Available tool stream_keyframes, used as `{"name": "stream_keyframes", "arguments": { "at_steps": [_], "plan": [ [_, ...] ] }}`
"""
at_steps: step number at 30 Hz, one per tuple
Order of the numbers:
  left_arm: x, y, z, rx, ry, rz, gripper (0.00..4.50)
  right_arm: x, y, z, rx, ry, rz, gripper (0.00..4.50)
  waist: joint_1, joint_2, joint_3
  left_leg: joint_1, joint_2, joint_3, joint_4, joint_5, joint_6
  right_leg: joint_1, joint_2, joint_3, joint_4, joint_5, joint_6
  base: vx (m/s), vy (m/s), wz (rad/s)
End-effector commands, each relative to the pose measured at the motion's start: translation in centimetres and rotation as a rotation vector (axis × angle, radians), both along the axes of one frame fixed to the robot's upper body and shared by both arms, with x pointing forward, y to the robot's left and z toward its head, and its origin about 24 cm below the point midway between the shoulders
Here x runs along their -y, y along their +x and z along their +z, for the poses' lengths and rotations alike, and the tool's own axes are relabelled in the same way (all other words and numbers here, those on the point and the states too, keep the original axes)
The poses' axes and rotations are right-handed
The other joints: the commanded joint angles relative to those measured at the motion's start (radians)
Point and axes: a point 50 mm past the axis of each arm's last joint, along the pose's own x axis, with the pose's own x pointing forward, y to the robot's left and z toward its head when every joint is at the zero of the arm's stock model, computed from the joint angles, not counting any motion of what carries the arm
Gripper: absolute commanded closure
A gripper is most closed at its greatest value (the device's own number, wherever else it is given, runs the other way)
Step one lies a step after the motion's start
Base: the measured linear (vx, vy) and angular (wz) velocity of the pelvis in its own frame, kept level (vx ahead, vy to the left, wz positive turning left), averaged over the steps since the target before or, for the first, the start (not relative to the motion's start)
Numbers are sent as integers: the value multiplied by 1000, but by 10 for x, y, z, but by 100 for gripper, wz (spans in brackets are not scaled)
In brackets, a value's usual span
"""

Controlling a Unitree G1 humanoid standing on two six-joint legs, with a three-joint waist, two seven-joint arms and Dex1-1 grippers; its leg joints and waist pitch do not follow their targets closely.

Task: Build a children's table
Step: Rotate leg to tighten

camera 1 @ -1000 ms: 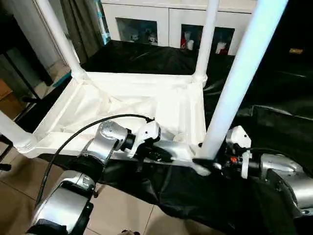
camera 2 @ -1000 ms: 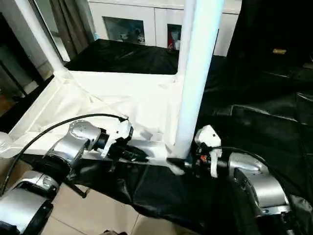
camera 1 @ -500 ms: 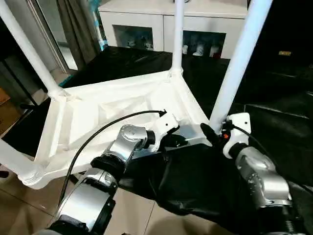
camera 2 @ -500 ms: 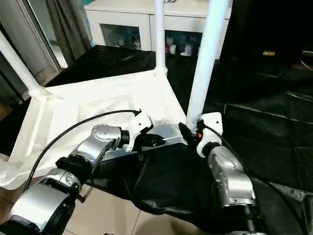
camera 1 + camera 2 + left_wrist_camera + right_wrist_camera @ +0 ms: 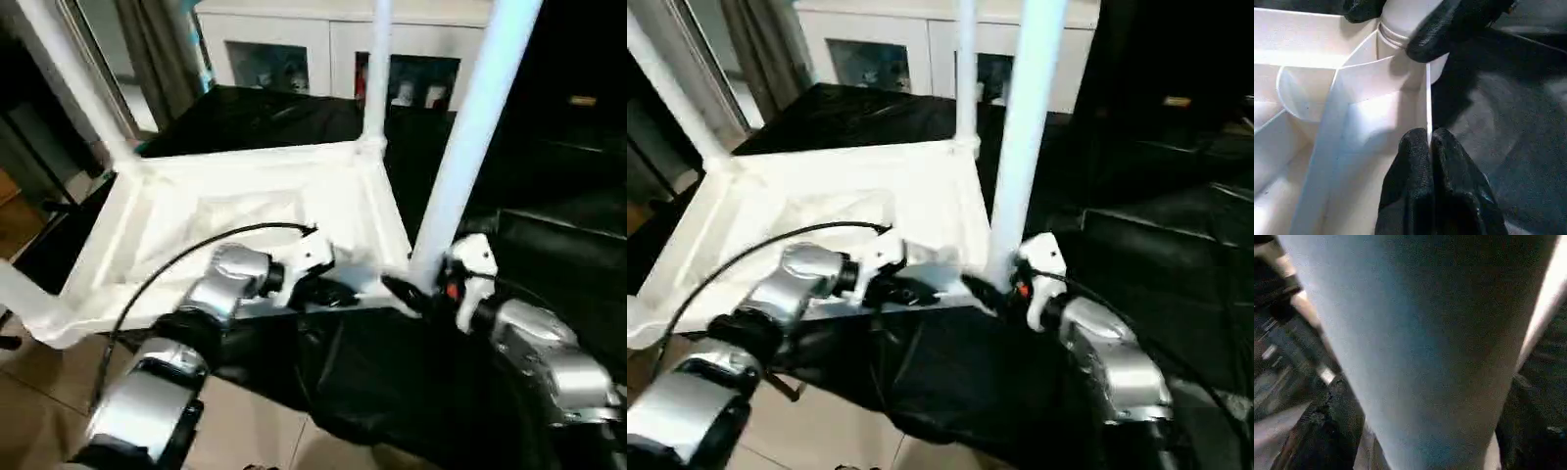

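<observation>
The upturned white plastic children's table (image 5: pixel 245 211) lay on a black-draped surface (image 5: pixel 549 186), overhanging its near edge. The left gripper (image 5: pixel 1427 147) pinched the rim wall shut. The right gripper (image 5: pixel 411 289) straddled the near-right white tube leg (image 5: pixel 470 137), fingers wide. It should seat that leg squarely; open floor lay nearer.

No legible text, label, brand, number or sign can be made out anywhere in these views. A small yellowish patch (image 5: pixel 582 100) is seen on the dark backdrop (possibly a tag, but too blurred for any characters to be read).
</observation>
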Motion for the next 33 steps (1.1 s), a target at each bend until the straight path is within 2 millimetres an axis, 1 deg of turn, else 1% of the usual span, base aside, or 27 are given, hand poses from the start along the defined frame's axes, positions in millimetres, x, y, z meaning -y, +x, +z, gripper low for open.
{"name": "stream_keyframes", "arguments": {
  "at_steps": [1,2,3,4,5,6,7,8,9,10,11,12,13,15,16,19,22,24,25,26,27,28,29,30,31,32,33],
  "plan": [
    [9,-8,4,-5,-14,-132,450,-19,-13,-12,-81,15,161,102,7,-21,-73,19,30,-11,-39,-21,195,47,-16,11,-28,188,-310,0,0,0],
    [5,-8,4,-13,-8,-145,450,-14,-14,-12,-83,10,171,102,10,-24,-76,14,28,-11,-34,20,218,49,-14,10,-20,241,-316,0,0,0],
    [2,-9,4,-21,-3,-156,450,-11,-15,-11,-85,7,180,102,13,-23,-78,15,29,-11,-32,30,228,48,-15,10,-18,255,-319,0,0,0],
    [-1,-10,4,-29,1,-167,450,-8,-16,-9,-86,6,190,102,16,-23,-74,12,29,-10,-31,25,242,44,-16,7,-20,233,-320,0,0,0],
    [-5,-11,4,-40,8,-182,450,-4,-17,-7,-91,6,212,102,16,-23,-72,12,31,-9,-32,9,239,44,-16,7,-22,203,-320,0,0,0],
    [-7,-11,4,-45,11,-188,450,-2,-18,-6,-93,6,225,102,19,-23,-70,15,34,-9,-37,-30,226,44,-17,7,-28,133,-319,0,0,0],
    [-9,-12,4,-50,14,-194,450,-1,-18,-4,-96,6,237,102,19,-23,-67,15,35,-9,-39,-49,218,43,-17,8,-30,98,-318,0,0,0],
    [-12,-12,4,-53,17,-199,450,1,-19,-3,-100,8,253,126,20,-21,-63,18,38,-9,-45,-93,189,42,-15,9,-35,24,-315,0,0,0],
    [-12,-12,4,-54,17,-200,450,2,-20,-2,-101,9,258,135,20,-21,-63,18,38,-9,-45,-93,189,42,-15,9,-35,24,-315,0,0,0],
    [-14,-13,4,-58,16,-205,450,4,-20,-1,-105,12,271,135,20,-23,-62,20,40,-9,-50,-135,160,41,-15,11,-39,-21,-313,0,0,0],
    [-15,-13,4,-62,16,-207,450,5,-20,0,-105,13,276,140,20,-23,-60,22,41,-8,-54,-163,144,40,-16,12,-42,-48,-310,0,0,0],
    [-16,-13,4,-64,17,-208,450,5,-20,0,-106,14,279,153,20,-22,-60,22,41,-9,-55,-171,136,41,-17,12,-42,-58,-308,0,0,0],
    [-16,-13,4,-66,18,-210,450,6,-20,0,-107,16,285,168,20,-24,-60,22,41,-8,-56,-179,126,41,-17,13,-43,-63,-305,0,0,0],
    [-16,-14,4,-68,17,-212,450,6,-20,1,-107,18,287,177,20,-25,-62,21,39,-8,-55,-170,124,42,-18,14,-42,-56,-302,0,0,0],
    [-16,-14,4,-67,14,-208,450,6,-21,0,-114,23,297,178,20,-27,-63,20,38,-8,-53,-153,128,42,-18,14,-40,-35,-300,0,0,0],
    [-15,-12,5,-55,4,-187,450,3,-23,-2,-126,28,296,191,21,-29,-65,18,36,-8,-49,-126,142,42,-17,14,-38,-5,-301,0,0,0],
    [-14,-12,5,-48,1,-173,450,2,-23,-3,-129,31,288,192,22,-29,-67,17,35,-8,-45,-104,158,42,-18,13,-35,19,-304,0,0,0],
    [-10,-8,4,-21,0,-121,450,0,-21,-8,-127,29,236,193,21,-32,-64,16,35,-7,-45,-107,160,41,-18,13,-36,7,-301,0,0,0],
    [-10,-8,4,-21,0,-121,450,0,-21,-8,-127,29,236,193,22,-31,-64,16,35,-8,-46,-112,157,40,-18,13,-38,-4,-299,0,0,0],
    [-8,-5,4,-5,-1,-74,450,-1,-19,-12,-128,28,193,193,20,-32,-61,16,34,-6,-48,-143,145,37,-18,13,-42,-55,-292,0,0,0],
    [-3,-1,5,16,-14,-15,450,-3,-14,-18,-125,8,112,193,20,-32,-61,16,34,-6,-48,-143,145,37,-18,13,-42,-55,-292,0,0,0],
    [2,3,6,31,-28,44,450,-5,-10,-24,-124,-6,45,193,16,-38,-58,19,33,-7,-53,-180,117,35,-18,14,-51,-116,-279,0,0,0],
    [2,3,6,31,-28,44,450,-5,-10,-24,-124,-6,45,194,12,-36,-56,20,32,-9,-58,-202,95,34,-18,14,-54,-164,-266,0,0,0],
    [9,6,6,44,-37,88,450,-8,-5,-30,-126,-17,-49,194,9,-34,-55,20,32,-10,-59,-212,84,31,-17,15,-55,-181,-260,0,0,0],
    [9,6,6,44,-37,88,450,-8,-5,-30,-126,-17,-49,195,6,-36,-54,21,31,-9,-60,-223,75,31,-17,15,-59,-199,-253,0,0,0],
    [14,8,6,52,-40,117,450,-11,-2,-34,-129,-21,-116,195,1,-38,-53,17,31,-13,-64,-238,58,34,-19,16,-61,-230,-234,0,0,0],
    [14,8,6,52,-40,117,450,-11,-2,-34,-129,-21,-116,195,-1,-36,-53,18,30,-13,-66,-246,54,33,-17,15,-63,-238,-230,0,0,0]
  ]
}}
